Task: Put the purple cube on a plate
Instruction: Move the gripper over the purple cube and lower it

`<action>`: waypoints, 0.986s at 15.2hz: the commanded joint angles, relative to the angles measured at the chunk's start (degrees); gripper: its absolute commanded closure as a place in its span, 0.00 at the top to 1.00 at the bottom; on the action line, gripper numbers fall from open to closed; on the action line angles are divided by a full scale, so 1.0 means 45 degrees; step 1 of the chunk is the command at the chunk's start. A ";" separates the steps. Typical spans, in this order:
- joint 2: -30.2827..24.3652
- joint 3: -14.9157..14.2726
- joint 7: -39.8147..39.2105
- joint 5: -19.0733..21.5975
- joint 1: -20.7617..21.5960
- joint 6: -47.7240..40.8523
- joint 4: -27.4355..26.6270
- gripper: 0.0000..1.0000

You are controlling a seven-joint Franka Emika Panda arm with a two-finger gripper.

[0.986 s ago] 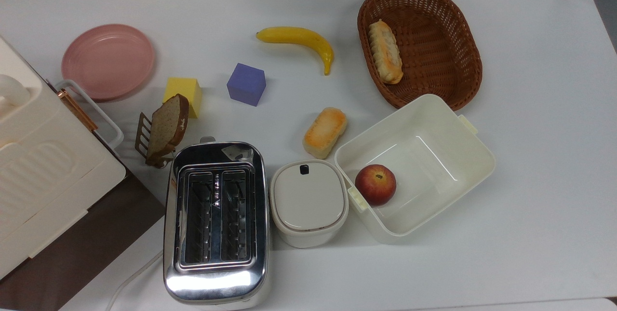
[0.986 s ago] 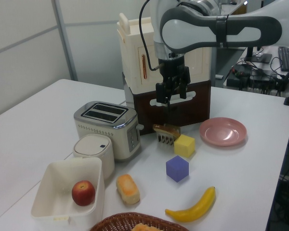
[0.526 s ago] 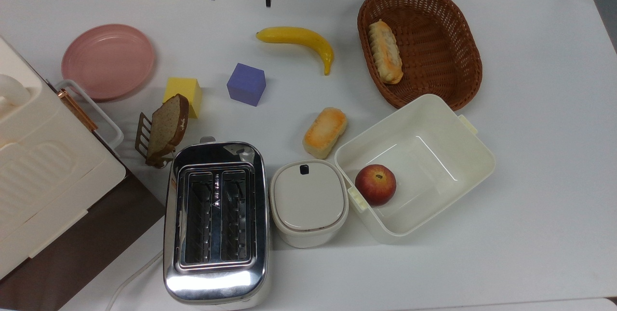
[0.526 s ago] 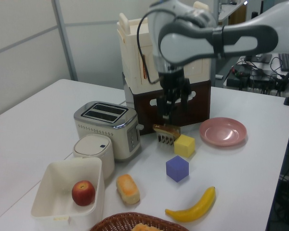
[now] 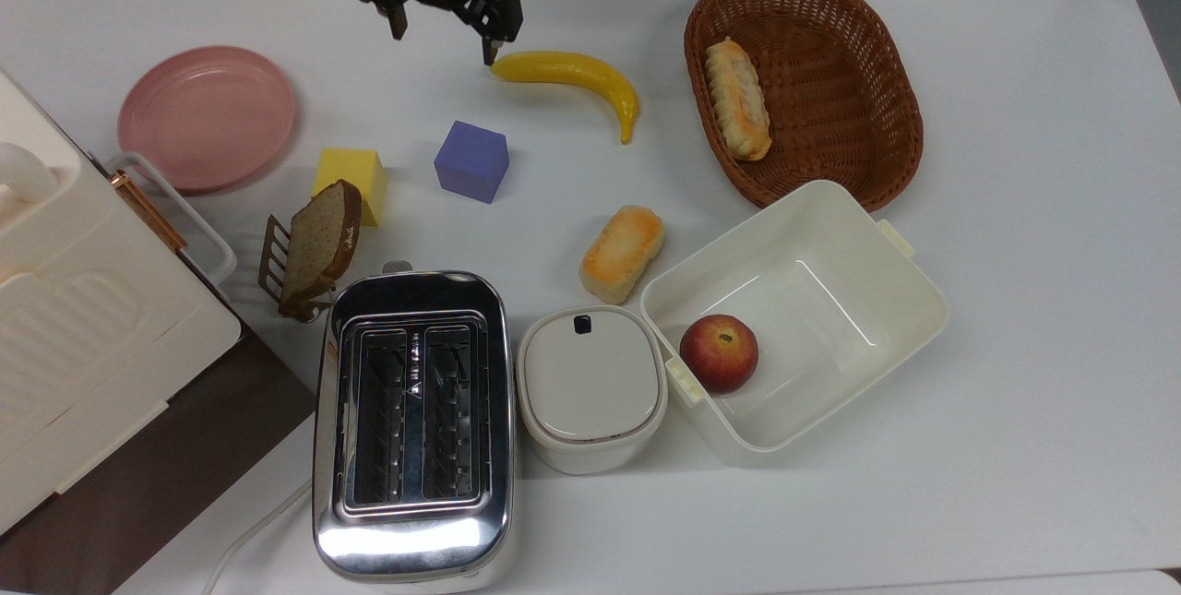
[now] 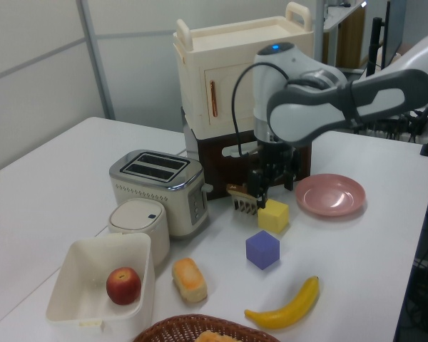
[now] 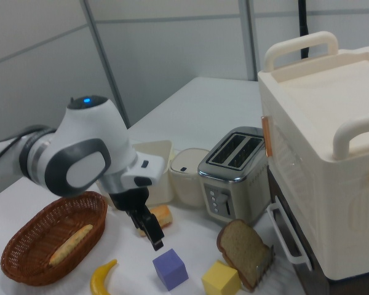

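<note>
The purple cube (image 5: 471, 161) rests on the white table, between the yellow cube (image 5: 351, 182) and the banana (image 5: 572, 78); it also shows in the left view (image 6: 262, 249) and the right view (image 7: 170, 269). The pink plate (image 5: 208, 118) lies bare at the top view's left (image 6: 329, 194). My gripper (image 5: 443, 43) hangs open with nothing between its fingers. It is above the table, beyond the cube toward the top view's upper edge, with one fingertip (image 5: 486, 58) near the banana's end. In the left view the gripper (image 6: 274, 191) is above the yellow cube; in the right view the gripper (image 7: 149, 236) is up-left of the purple cube.
A toast slice in a rack (image 5: 314, 249) stands by the yellow cube. A toaster (image 5: 412, 420), a lidded pot (image 5: 590, 387), a bread roll (image 5: 623, 252) and a white box (image 5: 858, 235) holding an apple (image 5: 719, 353) fill the near side. A wicker basket (image 5: 858, 143) holds bread. A cream cabinet (image 5: 74, 318) stands at the top view's left.
The gripper has dropped lower and come in from the top view's upper edge toward the banana and the cubes. Nothing on the table has moved.
</note>
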 commanded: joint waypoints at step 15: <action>0.2274 -0.0025 0.0037 -0.0556 0.0170 0.3569 -0.0814 1.00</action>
